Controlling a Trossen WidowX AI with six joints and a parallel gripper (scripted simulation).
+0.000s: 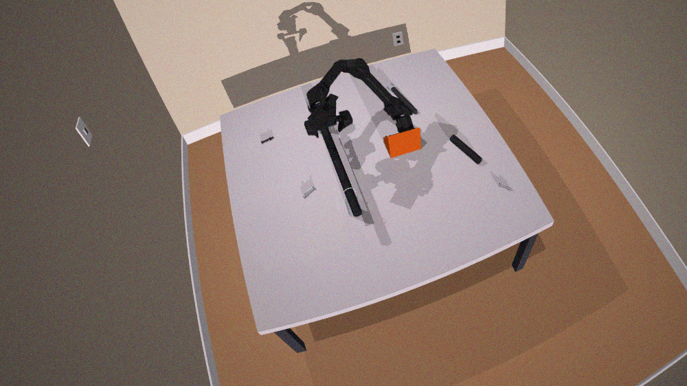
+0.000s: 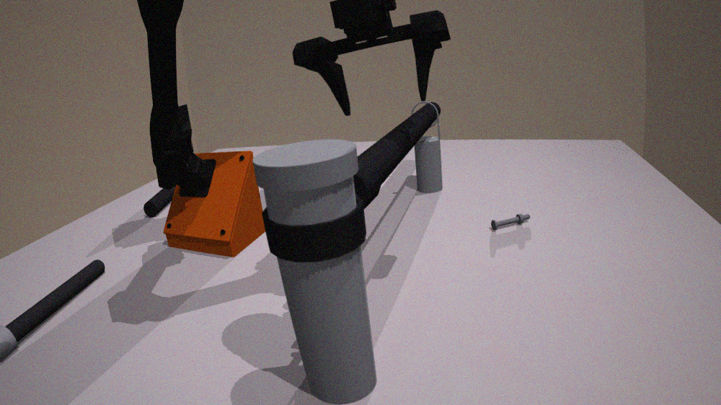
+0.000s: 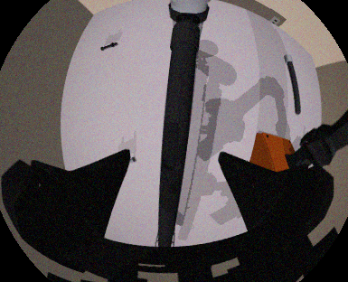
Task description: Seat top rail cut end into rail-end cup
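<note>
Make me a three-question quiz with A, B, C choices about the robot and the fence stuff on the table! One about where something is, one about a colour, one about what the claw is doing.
1. Where is the bolt?
A. lying on the table
B. on the big post
C. in the gripper

2. What colour is the arm's base block?
A. blue
B. orange
C. green

3. How is the gripper?
A. shut on the rail
B. shut on nothing
C. open, above the rail

Answers: 1 A, it lies flat on the table, right of the rail. 2 B, the block is plainly orange. 3 C, the fingers stand wide apart, clear of the rail.
</note>
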